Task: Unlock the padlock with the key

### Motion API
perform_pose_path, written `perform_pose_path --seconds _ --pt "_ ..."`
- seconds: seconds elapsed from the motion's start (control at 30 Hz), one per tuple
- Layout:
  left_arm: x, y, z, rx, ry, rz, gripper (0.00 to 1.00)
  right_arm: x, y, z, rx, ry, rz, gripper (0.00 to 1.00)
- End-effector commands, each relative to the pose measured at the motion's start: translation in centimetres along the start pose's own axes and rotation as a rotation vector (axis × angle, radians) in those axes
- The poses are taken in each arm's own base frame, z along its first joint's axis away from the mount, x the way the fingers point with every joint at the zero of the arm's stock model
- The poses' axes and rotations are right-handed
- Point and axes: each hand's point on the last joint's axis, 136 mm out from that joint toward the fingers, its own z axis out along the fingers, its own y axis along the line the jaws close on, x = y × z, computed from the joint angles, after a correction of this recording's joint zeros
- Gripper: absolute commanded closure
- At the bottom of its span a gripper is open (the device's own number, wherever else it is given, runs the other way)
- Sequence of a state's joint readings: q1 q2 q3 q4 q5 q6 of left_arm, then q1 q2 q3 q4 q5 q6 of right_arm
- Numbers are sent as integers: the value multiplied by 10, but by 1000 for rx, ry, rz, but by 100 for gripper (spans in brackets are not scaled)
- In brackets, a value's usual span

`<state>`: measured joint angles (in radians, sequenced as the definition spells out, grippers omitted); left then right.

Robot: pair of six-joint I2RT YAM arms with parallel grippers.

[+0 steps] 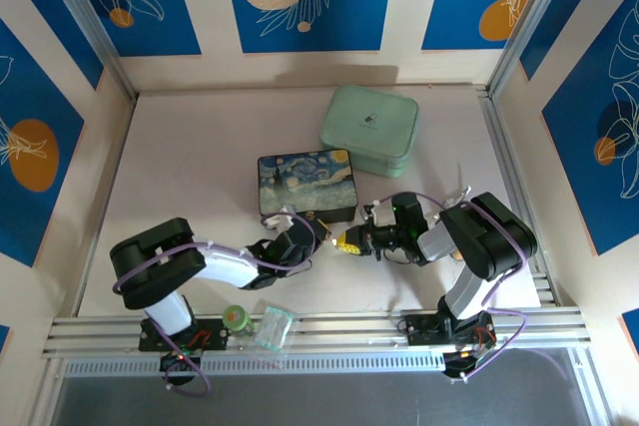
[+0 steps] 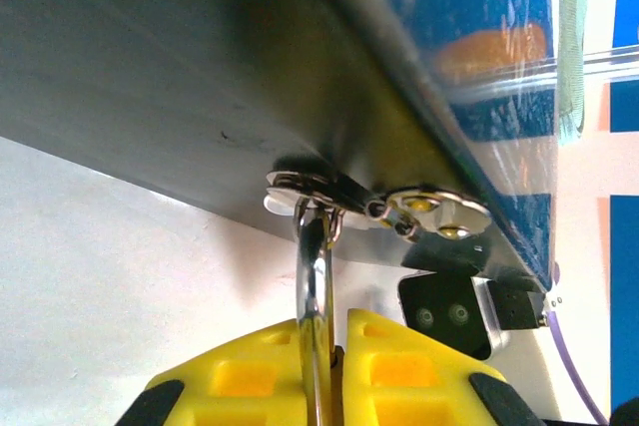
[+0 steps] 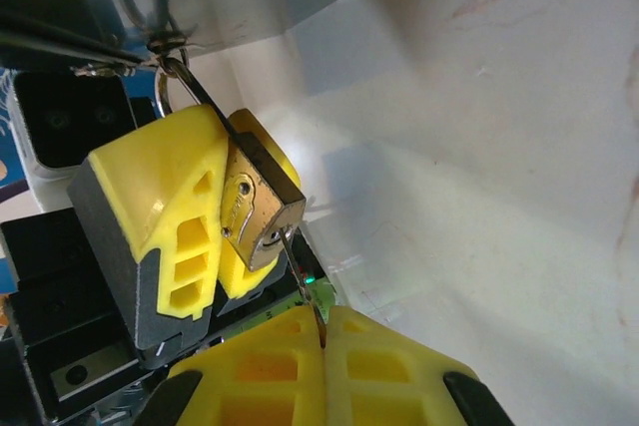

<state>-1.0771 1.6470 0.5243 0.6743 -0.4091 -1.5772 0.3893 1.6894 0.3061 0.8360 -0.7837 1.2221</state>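
Blue panels (image 1: 344, 27) with white leaf drawings wall a pale tabletop (image 1: 190, 167), evenly lit.

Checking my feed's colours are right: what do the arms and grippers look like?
The left arm and right arm have black joints, white links and looping purple cables. The left gripper and right gripper have yellow, pocketed fingers with black outer edges.

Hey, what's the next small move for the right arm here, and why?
Probably ease the key deeper into the padlock before any twist. The right gripper pinches the key with its tip at the keyhole and most of its blade showing, while the left gripper clamps the padlock.
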Motion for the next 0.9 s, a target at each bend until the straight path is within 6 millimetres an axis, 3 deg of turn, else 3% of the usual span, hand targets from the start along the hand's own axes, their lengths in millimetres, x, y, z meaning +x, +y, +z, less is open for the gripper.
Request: perform_pose_path --seconds 0.0,0.47,0.87 --pt "16 -27 -1 119 93 -90 100 -13 12 -4 -40 -12 -30 99" --pt "15 -34 0 156 89 -108 100 -10 12 8 -26 15 -18 99" --pt "20 -40 -2 199 122 -121 100 -28 12 7 -40 -18 0 100"
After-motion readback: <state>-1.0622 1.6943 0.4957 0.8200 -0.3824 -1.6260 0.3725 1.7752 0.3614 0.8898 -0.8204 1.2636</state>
